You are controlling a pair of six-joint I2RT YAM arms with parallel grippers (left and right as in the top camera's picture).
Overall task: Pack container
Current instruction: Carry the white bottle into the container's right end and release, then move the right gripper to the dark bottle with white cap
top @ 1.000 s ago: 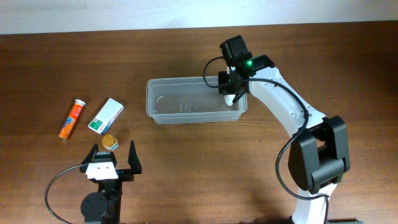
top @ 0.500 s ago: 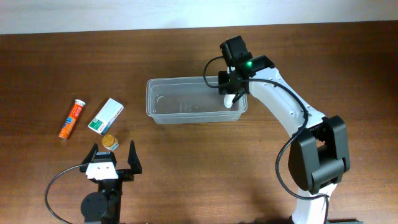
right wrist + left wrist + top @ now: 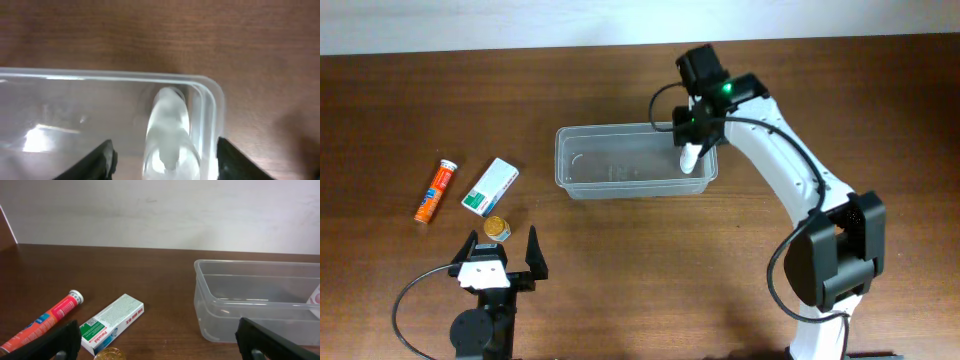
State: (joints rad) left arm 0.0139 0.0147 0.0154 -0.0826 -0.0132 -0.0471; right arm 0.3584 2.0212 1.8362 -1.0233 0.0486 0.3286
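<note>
The clear container (image 3: 620, 165) stands in the middle of the table. A small white bottle (image 3: 690, 158) lies inside it against the right end wall. My right gripper (image 3: 696, 138) hovers just above that bottle, open. In the right wrist view the white bottle (image 3: 169, 125) sits between the dark fingers (image 3: 100, 160) with a gap on each side, close to the container's rounded corner (image 3: 212, 90). At the front left my left gripper (image 3: 502, 248) is held above the table, open and empty. Its wrist view faces the container (image 3: 250, 300).
At the left lie an orange tube (image 3: 435, 190), a white and green box (image 3: 489, 187) and a small gold-capped jar (image 3: 497, 228) just ahead of the left gripper. The same tube (image 3: 45, 322), box (image 3: 111, 322) and jar (image 3: 110, 355) show in the left wrist view.
The right gripper's jaws have opened off the white bottle, which now lies in the container, and the arm has shifted slightly. The left arm has stayed put.
</note>
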